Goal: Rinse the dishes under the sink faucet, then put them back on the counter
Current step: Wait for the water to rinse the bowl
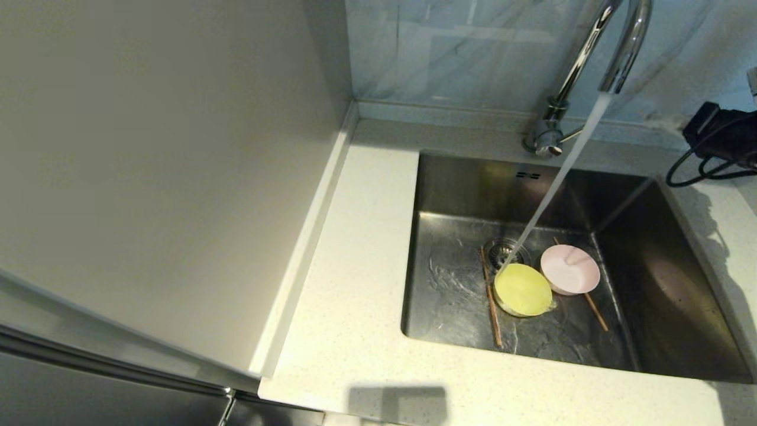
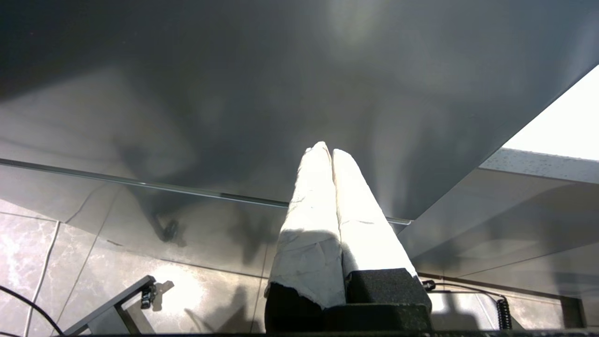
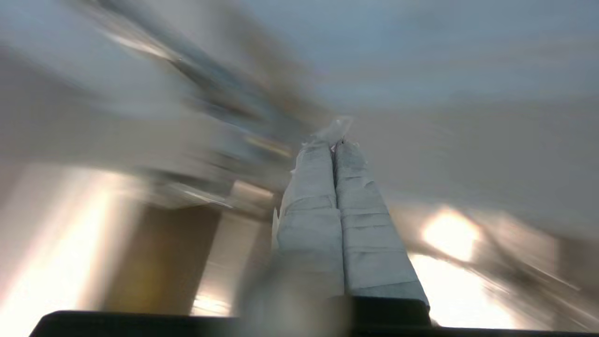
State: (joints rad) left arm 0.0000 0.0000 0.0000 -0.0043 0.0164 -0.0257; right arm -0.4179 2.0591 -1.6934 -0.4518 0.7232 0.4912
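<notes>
Water runs from the sink faucet (image 1: 591,53) into the sink (image 1: 455,195) and lands at the far edge of the yellow-green bowl (image 1: 523,290), next to the drain strainer (image 1: 502,249). The pink bowl (image 1: 569,269) sits right of it, touching it. One chopstick (image 1: 491,296) lies left of the yellow-green bowl. The other chopstick (image 1: 596,312) runs under the pink bowl. Neither gripper is over the sink. My left gripper (image 2: 326,149) is shut and empty, facing a grey cabinet panel. My right gripper (image 3: 334,142) is shut and empty, its surroundings smeared.
The speckled counter (image 1: 355,284) wraps the sink on the left and front. A plain grey side panel (image 1: 148,177) rises on the left. A black part with cables (image 1: 718,139) sits at the right edge, behind the sink. The faucet lever (image 1: 571,136) points right.
</notes>
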